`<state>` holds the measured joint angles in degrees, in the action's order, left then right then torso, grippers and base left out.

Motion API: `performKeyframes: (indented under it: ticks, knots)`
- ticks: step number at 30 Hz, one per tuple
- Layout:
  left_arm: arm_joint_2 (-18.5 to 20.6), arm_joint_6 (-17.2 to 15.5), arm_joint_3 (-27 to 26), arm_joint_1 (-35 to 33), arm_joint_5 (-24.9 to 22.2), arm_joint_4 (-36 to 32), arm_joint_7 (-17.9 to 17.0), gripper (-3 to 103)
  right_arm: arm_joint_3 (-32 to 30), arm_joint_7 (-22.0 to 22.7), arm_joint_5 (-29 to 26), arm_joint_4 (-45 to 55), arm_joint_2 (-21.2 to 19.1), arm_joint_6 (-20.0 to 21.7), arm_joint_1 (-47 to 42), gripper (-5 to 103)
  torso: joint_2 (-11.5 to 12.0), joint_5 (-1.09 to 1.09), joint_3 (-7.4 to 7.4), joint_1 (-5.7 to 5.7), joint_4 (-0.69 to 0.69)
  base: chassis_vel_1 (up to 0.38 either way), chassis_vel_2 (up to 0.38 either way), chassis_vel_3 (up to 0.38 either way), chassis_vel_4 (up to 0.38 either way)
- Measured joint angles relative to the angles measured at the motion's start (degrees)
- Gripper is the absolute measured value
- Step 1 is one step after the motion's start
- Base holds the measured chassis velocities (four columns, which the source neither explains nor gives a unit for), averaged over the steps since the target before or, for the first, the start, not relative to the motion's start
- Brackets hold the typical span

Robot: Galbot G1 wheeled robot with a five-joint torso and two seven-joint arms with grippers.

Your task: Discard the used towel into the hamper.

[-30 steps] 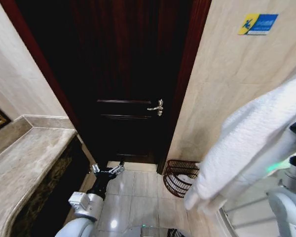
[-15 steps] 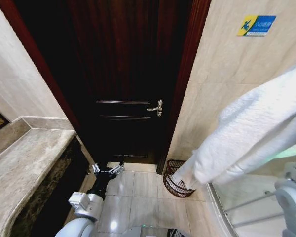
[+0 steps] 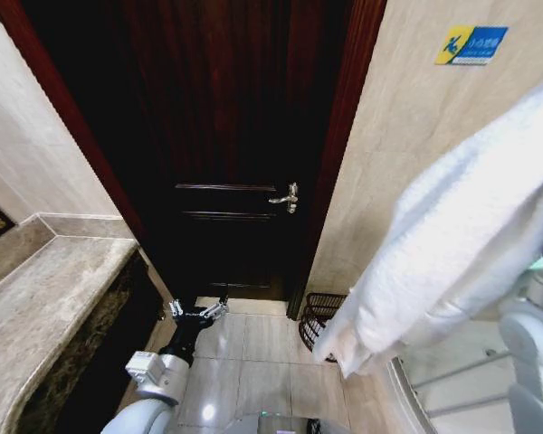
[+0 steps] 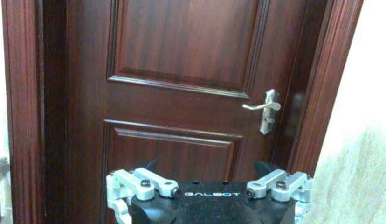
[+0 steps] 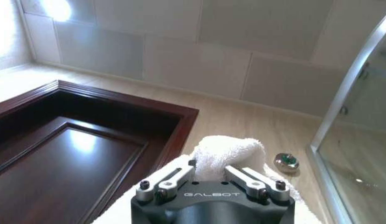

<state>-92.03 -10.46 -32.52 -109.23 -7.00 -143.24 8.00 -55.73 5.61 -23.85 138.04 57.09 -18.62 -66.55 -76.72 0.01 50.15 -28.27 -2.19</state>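
Note:
A large white towel (image 3: 452, 244) hangs across the right of the head view, held up high by my right arm. In the right wrist view my right gripper (image 5: 209, 172) is shut on a bunched fold of the towel (image 5: 227, 151). The hamper (image 3: 319, 318), a small dark openwork basket, stands on the floor by the right door jamb, with the towel's lower end in front of part of it. My left gripper (image 3: 197, 311) hangs low before the door, fingers spread open and empty; the left wrist view shows its fingers (image 4: 143, 183) apart.
A dark wooden door (image 3: 226, 145) with a silver lever handle (image 3: 287, 197) fills the middle. A marble counter (image 3: 45, 316) runs along the left. Beige tiled wall with a blue sign (image 3: 473, 43) is on the right; a glass shower edge (image 3: 434, 380) sits lower right. Tiled floor (image 3: 253, 362) lies ahead.
The towel swung: its lower end reached over the hamper half a second ago and now hangs steeper and lower, covering more of the hamper's right side. The left arm stayed still.

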Motion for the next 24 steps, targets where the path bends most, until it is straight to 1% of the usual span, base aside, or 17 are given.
performKeyframes:
  ticks: [5,10,18,21,24]
  knots:
    - [0.0,0.0,0.0,0.0,0.0,0.0,0.0,100,1.7,-0.3,0.7,-1.7,-0.1,-0.2,2.1,5,0.0,-0.01,0.00,0.00,0.00,0.000,0.000,0.000,0.000]
    - [0.0,0.0,0.0,0.0,0.0,0.0,0.0,100,2.1,-0.6,0.9,-3.6,-0.1,-0.4,4.1,5,0.0,-0.01,0.00,0.00,0.01,0.000,0.000,0.000,0.000]
    - [0.0,0.0,0.0,0.0,0.0,0.0,0.0,100,2.8,-0.6,1.0,-7.6,-1.3,0.1,8.6,5,0.0,-0.02,0.00,0.00,0.00,0.000,0.000,0.000,0.000]
    - [0.0,0.0,0.0,0.0,0.0,0.0,0.0,100,3.3,-0.6,1.6,-7.9,-0.8,0.2,8.9,5,0.0,-0.03,0.00,0.00,0.00,0.000,0.000,0.000,0.000]
    - [0.0,0.0,0.0,0.0,0.0,0.0,0.0,100,3.5,-1.0,3.4,-8.8,0.8,-0.2,8.1,5,0.0,0.00,0.00,0.01,0.00,0.000,0.000,0.000,0.000]
